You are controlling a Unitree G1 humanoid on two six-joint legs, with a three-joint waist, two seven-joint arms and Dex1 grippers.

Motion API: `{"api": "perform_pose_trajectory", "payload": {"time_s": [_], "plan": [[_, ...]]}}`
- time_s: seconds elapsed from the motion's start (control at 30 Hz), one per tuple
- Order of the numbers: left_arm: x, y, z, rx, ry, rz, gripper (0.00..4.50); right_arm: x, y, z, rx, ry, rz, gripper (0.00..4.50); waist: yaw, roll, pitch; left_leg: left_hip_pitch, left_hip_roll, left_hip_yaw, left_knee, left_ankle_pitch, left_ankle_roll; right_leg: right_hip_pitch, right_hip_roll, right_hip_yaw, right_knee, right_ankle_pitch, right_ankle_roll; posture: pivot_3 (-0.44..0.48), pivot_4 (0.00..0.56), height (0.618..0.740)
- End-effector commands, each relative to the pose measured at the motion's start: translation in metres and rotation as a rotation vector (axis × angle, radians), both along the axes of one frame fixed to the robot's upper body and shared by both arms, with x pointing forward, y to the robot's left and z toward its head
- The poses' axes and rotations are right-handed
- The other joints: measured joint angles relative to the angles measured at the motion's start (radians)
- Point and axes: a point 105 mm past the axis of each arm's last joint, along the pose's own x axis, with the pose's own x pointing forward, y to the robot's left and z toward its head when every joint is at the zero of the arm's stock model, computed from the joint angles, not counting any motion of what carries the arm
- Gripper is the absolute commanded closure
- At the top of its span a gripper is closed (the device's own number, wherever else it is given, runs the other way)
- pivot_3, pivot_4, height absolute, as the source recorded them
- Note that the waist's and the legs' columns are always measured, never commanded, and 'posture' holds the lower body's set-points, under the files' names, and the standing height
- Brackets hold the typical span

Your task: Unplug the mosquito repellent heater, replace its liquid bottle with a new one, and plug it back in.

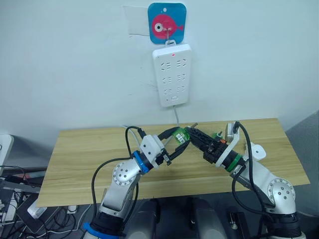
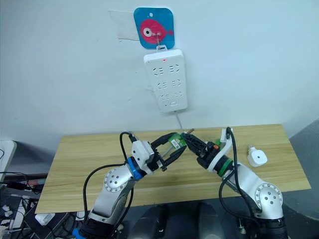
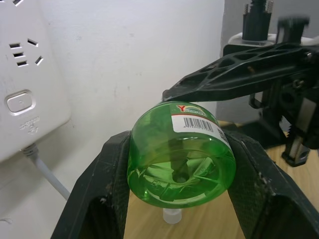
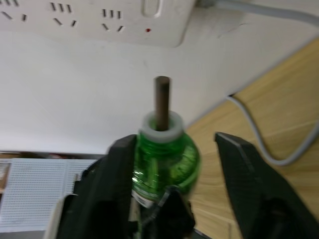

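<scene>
Heater (image 2: 257, 157) sits alone on the wooden table (image 2: 79, 154), near its right end. Left gripper (image 1: 175, 145) clamps a green bottle (image 3: 182, 155) above the table, and the right gripper's (image 1: 195, 136) spread fingers sit around the bottle without closing on it.

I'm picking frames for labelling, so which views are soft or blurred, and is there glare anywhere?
Left wrist view: sharp on the green bottle, barcode readable, pale sheen on its base. Right wrist view: soft throughout, the bottle's wick and the power strip smeared. Eye views: evenly lit, no harsh glare; the heater casts only a faint shadow on the table.
</scene>
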Motion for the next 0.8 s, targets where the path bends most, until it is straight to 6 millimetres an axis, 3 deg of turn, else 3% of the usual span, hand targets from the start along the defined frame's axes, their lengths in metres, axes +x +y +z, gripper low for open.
{"api": "perform_pose_trajectory", "payload": {"time_s": [0.03,0.1,0.23,0.33,0.43,0.57,0.8], "plan": [[-0.001,0.004,0.008,-0.020,-0.024,-0.019,2.23,-0.023,-0.024,-0.013,-0.268,-0.032,0.107,0.46,0.001,0.001,0.000,0.000,-0.001,0.000,0.000,0.000,0.000,0.000,0.000,0.000,0.000,0.000,0.000,-0.056,0.263,0.740],[-0.002,0.005,0.008,-0.021,-0.015,-0.042,2.23,-0.033,-0.045,-0.026,-0.461,-0.017,0.178,0.07,-0.002,0.001,0.000,0.000,-0.001,0.001,0.001,-0.001,0.001,0.001,0.000,0.000,-0.001,0.000,0.000,-0.065,0.267,0.740],[-0.006,0.008,0.002,0.009,0.002,-0.098,2.23,-0.028,-0.104,-0.036,-0.888,-0.044,0.224,0.07,-0.015,0.001,0.000,0.000,0.001,0.002,0.001,-0.001,0.002,0.002,0.000,0.000,-0.001,0.000,0.000,-0.077,0.282,0.740],[-0.007,0.014,-0.005,0.029,0.018,-0.118,2.23,-0.018,-0.154,-0.034,-1.187,-0.067,0.212,0.07,-0.019,0.001,0.000,0.000,0.002,0.002,0.001,-0.002,0.003,0.002,0.002,-0.001,-0.002,0.000,0.001,-0.087,0.298,0.740],[-0.009,0.016,-0.008,0.035,0.028,-0.131,2.23,0.002,-0.190,-0.028,-1.352,-0.083,0.163,0.07,-0.023,0.000,0.001,0.000,0.003,0.003,0.001,-0.002,0.003,0.002,0.003,0.000,-0.003,0.000,0.001,-0.099,0.307,0.740],[-0.011,0.012,-0.010,0.034,0.033,-0.143,2.23,0.031,-0.207,-0.035,-1.397,-0.077,0.115,0.07,-0.025,-0.001,0.003,0.000,0.005,0.005,0.001,-0.002,0.003,0.002,0.003,0.001,-0.004,0.000,0.000,-0.089,0.321,0.740],[-0.017,0.012,-0.012,0.035,0.038,-0.142,2.23,0.059,-0.219,-0.041,-1.410,0.027,0.091,0.07,-0.020,0.002,0.011,-0.001,0.005,0.006,0.001,-0.002,0.004,0.001,0.002,0.002,-0.004,0.000,0.000,-0.053,0.336,0.740]]}}
